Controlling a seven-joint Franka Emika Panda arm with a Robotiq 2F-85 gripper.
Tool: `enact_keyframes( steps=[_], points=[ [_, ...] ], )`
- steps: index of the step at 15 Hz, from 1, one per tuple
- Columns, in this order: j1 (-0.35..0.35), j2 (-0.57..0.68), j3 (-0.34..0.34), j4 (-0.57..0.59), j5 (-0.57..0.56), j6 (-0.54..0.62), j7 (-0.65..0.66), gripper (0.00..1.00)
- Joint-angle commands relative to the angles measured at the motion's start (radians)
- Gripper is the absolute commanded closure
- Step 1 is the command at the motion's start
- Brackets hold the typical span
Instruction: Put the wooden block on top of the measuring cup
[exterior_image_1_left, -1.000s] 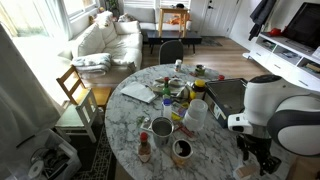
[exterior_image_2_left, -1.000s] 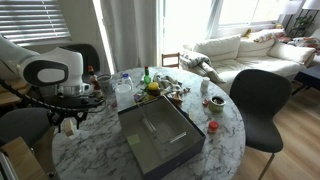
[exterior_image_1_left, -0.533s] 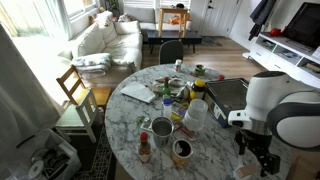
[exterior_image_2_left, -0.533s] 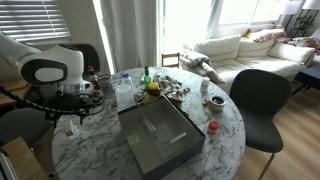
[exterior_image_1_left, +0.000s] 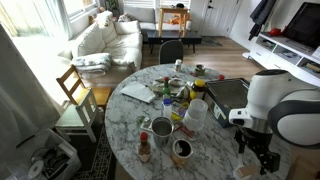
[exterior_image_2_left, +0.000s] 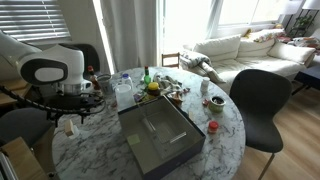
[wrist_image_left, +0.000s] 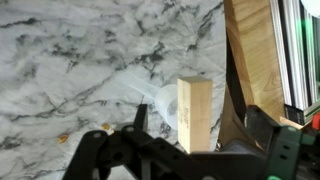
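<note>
The wooden block (wrist_image_left: 195, 112) stands upright in the wrist view, right over the whitish-translucent measuring cup (wrist_image_left: 160, 104), which shows behind and beside it. My gripper (wrist_image_left: 192, 128) straddles the block with its fingers spread, and a gap shows on each side of the block. In both exterior views the gripper (exterior_image_1_left: 258, 158) (exterior_image_2_left: 70, 118) hangs at the table's rim, just above the measuring cup (exterior_image_1_left: 246, 172). I cannot tell whether the block rests fully on the cup.
A grey metal mug (exterior_image_1_left: 162, 127), a white tumbler (exterior_image_1_left: 196, 114), bottles and small dishes crowd the middle of the marble table (exterior_image_1_left: 135, 110). A dark tray (exterior_image_2_left: 160, 135) lies beside them. The table edge and a piece of wooden furniture (wrist_image_left: 258, 50) are close to the gripper.
The gripper has risen slightly above the cup. Everything else on the table is unchanged.
</note>
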Motion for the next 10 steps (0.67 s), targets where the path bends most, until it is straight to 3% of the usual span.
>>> enact_keyframes(
  steps=[1,4,10],
  points=[
    [-0.001,0.001,-0.006,-0.002,0.001,0.010,-0.019,0.00],
    [-0.002,-0.019,-0.009,0.001,0.005,0.030,-0.037,0.00],
    [-0.034,-0.131,-0.043,0.033,0.067,-0.027,0.181,0.00]
  ],
)
